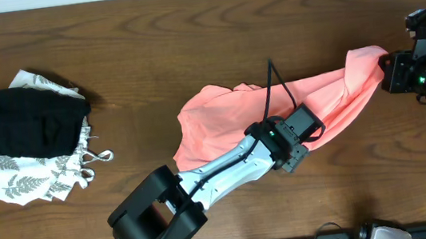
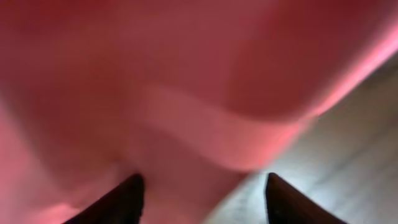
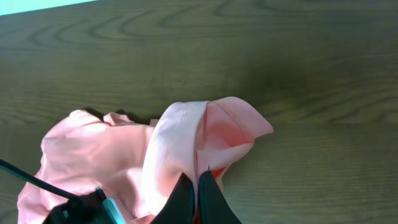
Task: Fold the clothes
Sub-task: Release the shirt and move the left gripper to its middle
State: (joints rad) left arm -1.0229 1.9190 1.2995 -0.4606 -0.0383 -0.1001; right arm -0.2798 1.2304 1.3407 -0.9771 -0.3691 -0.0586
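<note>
The shirt point(image 1: 221, 122) lies on the middle of the desk point(image 1: 188, 42), stretched right to my right hand point(image 3: 196, 179), clenched on its end. My left hand point(image 2: 202, 183) is released, fingers apart at its near edge.

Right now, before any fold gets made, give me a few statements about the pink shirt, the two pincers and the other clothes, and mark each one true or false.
1. The right pincer is shut on one end of the pink T-shirt. True.
2. The left pincer is parked away from the shirt. False: it is over the shirt's middle, jaws apart, with pink fabric filling its view.
3. The black garment lies on the white leaf-print garment. True.
4. The T-shirt is folded into a neat square. False: it lies rumpled and drawn out toward the right pincer.
5. The T-shirt touches the black garment. False: bare table separates them.
</note>
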